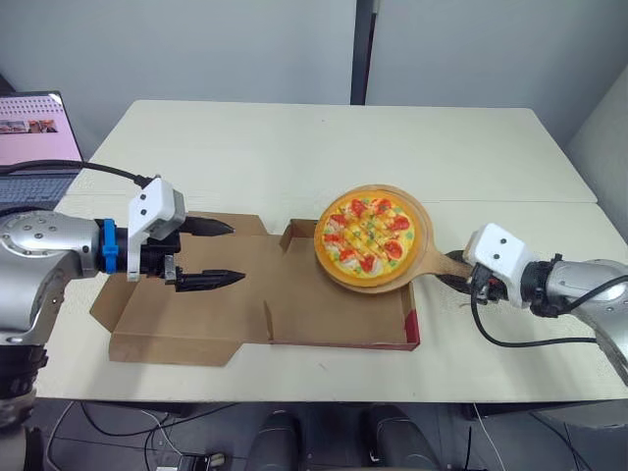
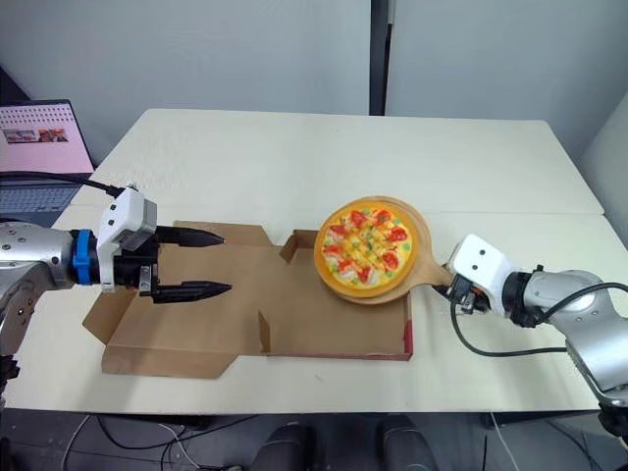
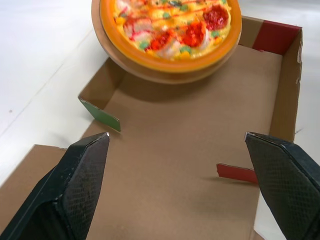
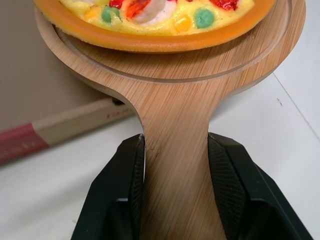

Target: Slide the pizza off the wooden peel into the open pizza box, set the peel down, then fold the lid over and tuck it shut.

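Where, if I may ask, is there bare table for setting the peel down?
The table is bare beyond the box and pizza; the near strip before the box is narrow. Over the box, the peel and left gripper crowd things.

The peel [image 4: 175, 150] is smooth, grained wood; the pizza [image 1: 368, 234] looks glossy plastic; the box [image 1: 324, 309] is matt brown cardboard; the surface [image 1: 294, 147] is smooth, matt.

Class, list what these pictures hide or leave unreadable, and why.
End of the peel handle: right wrist view, cut by the picture edge.
Floor of the box under the pizza: eye views, peel covers it.
Writing on the laptop: left eye view, too small.
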`<control>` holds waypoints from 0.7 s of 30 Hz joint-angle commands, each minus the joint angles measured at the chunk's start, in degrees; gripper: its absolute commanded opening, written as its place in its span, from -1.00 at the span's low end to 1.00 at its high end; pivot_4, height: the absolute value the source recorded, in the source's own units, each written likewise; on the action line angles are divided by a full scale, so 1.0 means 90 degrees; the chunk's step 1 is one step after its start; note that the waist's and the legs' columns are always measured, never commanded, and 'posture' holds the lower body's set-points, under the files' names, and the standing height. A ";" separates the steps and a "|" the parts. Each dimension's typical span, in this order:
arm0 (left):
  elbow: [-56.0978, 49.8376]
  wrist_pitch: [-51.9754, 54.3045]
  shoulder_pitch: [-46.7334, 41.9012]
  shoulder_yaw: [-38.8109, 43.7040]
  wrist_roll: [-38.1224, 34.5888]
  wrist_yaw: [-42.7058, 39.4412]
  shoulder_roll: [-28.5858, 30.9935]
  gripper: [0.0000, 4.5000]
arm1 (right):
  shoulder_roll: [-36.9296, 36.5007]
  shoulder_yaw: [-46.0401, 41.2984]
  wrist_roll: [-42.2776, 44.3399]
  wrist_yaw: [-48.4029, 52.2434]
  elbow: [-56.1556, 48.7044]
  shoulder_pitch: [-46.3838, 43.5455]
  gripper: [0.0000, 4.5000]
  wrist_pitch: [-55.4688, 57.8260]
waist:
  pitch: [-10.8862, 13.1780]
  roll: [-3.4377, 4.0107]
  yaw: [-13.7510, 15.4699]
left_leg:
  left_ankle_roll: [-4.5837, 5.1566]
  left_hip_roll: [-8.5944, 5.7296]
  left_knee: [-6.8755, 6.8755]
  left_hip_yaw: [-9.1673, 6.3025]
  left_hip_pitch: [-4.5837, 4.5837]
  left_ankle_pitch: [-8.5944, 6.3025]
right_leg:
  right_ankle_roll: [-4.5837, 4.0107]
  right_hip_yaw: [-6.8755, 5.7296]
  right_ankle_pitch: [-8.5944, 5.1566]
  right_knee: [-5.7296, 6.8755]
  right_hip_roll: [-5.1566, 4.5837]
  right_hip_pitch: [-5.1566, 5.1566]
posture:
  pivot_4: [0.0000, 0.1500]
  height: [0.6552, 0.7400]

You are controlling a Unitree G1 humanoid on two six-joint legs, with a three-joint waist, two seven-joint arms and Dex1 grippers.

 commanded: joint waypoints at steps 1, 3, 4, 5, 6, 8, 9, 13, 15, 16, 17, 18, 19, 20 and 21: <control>-0.0267 0.0022 0.0027 0.0230 -0.0101 0.0003 0.0095 1.00 | -0.0030 -0.0134 -0.0265 0.0021 -0.0066 -0.0357 -0.30 -0.0586 | 0.0000 0.0000 0.0008 | 0.0000 0.0000 0.0000 0.0000 0.0000 0.0000 | 0.0000 0.0000 0.0000 0.0000 0.0000 -0.0001 | 1.00 0.87; -0.0312 0.0048 0.0035 0.0220 -0.0112 0.0018 0.0072 1.00 | -0.0031 -0.0092 -0.0413 0.0048 0.0057 -0.0408 -0.30 -0.0744 | 0.0000 0.0000 0.0010 | 0.0000 0.0000 0.0001 0.0001 0.0000 0.0000 | 0.0000 0.0001 0.0000 0.0004 0.0001 -0.0002 | 1.00 0.87; -0.0327 0.0057 0.0034 0.0216 -0.0115 0.0025 0.0066 1.00 | -0.0027 -0.0091 -0.0453 0.0076 0.0106 -0.0425 -0.30 -0.0802 | 0.0000 0.0000 0.0010 | 0.0000 0.0000 0.0001 0.0001 0.0000 0.0000 | -0.0001 0.0001 0.0000 0.0004 0.0001 -0.0002 | 1.00 0.87; -0.0335 0.0062 0.0032 0.0212 -0.0118 0.0031 0.0064 1.00 | -0.0015 -0.0103 -0.0498 0.0087 0.0152 -0.0452 -0.30 -0.0860 | 0.0000 0.0000 0.0010 | 0.0000 0.0000 0.0001 0.0001 0.0001 0.0000 | -0.0001 0.0001 0.0000 0.0005 0.0001 -0.0002 | 1.00 0.87; -0.0337 0.0063 0.0026 0.0206 -0.0122 0.0031 0.0061 1.00 | -0.0016 -0.0104 -0.0542 0.0126 0.0188 -0.0481 -0.30 -0.0922 | 0.0000 0.0000 0.0010 | 0.0000 -0.0001 0.0001 0.0001 0.0001 0.0000 | -0.0001 0.0001 0.0000 0.0006 0.0002 -0.0002 | 1.00 0.87; -0.0345 0.0078 0.0005 0.0191 -0.0136 0.0033 0.0048 1.00 | -0.0036 -0.0105 -0.0657 0.0186 0.0265 -0.0543 -0.30 -0.1068 | 0.0000 0.0000 0.0010 | 0.0000 -0.0001 0.0001 0.0001 0.0001 0.0000 | -0.0001 0.0000 0.0000 0.0006 0.0003 -0.0002 | 1.00 0.87; -0.0349 0.0086 -0.0008 0.0182 -0.0138 0.0033 0.0041 1.00 | -0.0053 -0.0107 -0.0692 0.0234 0.0299 -0.0566 -0.30 -0.1144 | 0.0000 0.0000 0.0010 | 0.0000 -0.0001 0.0001 0.0001 0.0001 0.0000 | -0.0002 0.0001 0.0001 0.0007 0.0003 -0.0003 | 1.00 0.87; -0.0321 0.0082 -0.0051 0.0150 -0.0126 0.0029 0.0020 1.00 | -0.0093 -0.0129 -0.0949 0.0285 0.0469 -0.0670 -0.30 -0.1424 | 0.0000 0.0000 0.0010 | 0.0000 -0.0001 0.0002 0.0001 0.0002 0.0000 | -0.0002 0.0001 0.0001 0.0011 0.0003 -0.0003 | 1.00 0.87; -0.0303 0.0065 -0.0067 0.0131 -0.0114 0.0032 0.0007 1.00 | -0.0141 -0.0168 -0.1115 0.0255 0.0643 -0.0743 -0.30 -0.1589 | 0.0000 0.0000 0.0009 | 0.0000 -0.0001 0.0004 0.0001 0.0002 0.0000 | -0.0002 0.0001 0.0001 0.0012 0.0003 -0.0003 | 1.00 0.87; -0.0291 0.0054 -0.0077 0.0120 -0.0106 0.0032 -0.0001 1.00 | -0.0176 -0.0203 -0.1204 0.0248 0.0752 -0.0786 -0.30 -0.1702 | 0.0000 0.0000 0.0010 | 0.0000 -0.0001 0.0005 0.0002 0.0002 0.0000 | -0.0002 0.0002 0.0001 0.0013 0.0003 -0.0003 | 1.00 0.87; -0.0292 0.0047 -0.0083 0.0109 -0.0101 0.0036 -0.0013 1.00 | -0.0212 -0.0265 -0.1263 0.0245 0.0870 -0.0846 -0.30 -0.1807 | 0.0000 0.0000 0.0012 | 0.0000 -0.0002 0.0005 0.0003 0.0003 0.0000 | -0.0002 0.0002 0.0001 0.0014 0.0002 -0.0003 | 1.00 0.87; -0.0301 0.0040 -0.0091 0.0097 -0.0099 0.0043 -0.0032 1.00 | -0.0256 -0.0355 -0.1303 0.0231 0.1006 -0.0929 -0.30 -0.1911 | 0.0000 0.0000 0.0012 | 0.0000 -0.0001 0.0006 0.0003 0.0003 0.0000 | -0.0002 0.0002 0.0001 0.0014 0.0002 -0.0003 | 1.00 0.87; -0.0306 0.0035 -0.0103 0.0085 -0.0099 0.0051 -0.0054 1.00 | -0.0304 -0.0446 -0.1331 0.0224 0.1140 -0.1009 -0.30 -0.2010 | 0.0000 0.0000 0.0011 | 0.0000 -0.0002 0.0006 0.0004 0.0003 0.0000 | -0.0002 0.0002 0.0001 0.0015 0.0002 -0.0003 | 1.00 0.87; -0.0311 0.0035 -0.0116 0.0075 -0.0105 0.0057 -0.0074 1.00 | -0.0344 -0.0522 -0.1336 0.0231 0.1247 -0.1068 -0.30 -0.2091 | 0.0000 0.0000 0.0011 | 0.0000 -0.0001 0.0005 0.0005 0.0004 0.0000 | -0.0003 0.0003 0.0001 0.0015 0.0002 -0.0003 | 1.00 0.87; -0.0309 0.0038 -0.0136 0.0063 -0.0109 0.0061 -0.0096 1.00 | -0.0386 -0.0605 -0.1321 0.0243 0.1349 -0.1118 -0.30 -0.2169 | 0.0000 0.0001 0.0013 | 0.0000 -0.0002 0.0006 0.0006 0.0005 0.0000 | -0.0003 0.0005 0.0001 0.0017 0.0002 -0.0003 | 1.00 0.87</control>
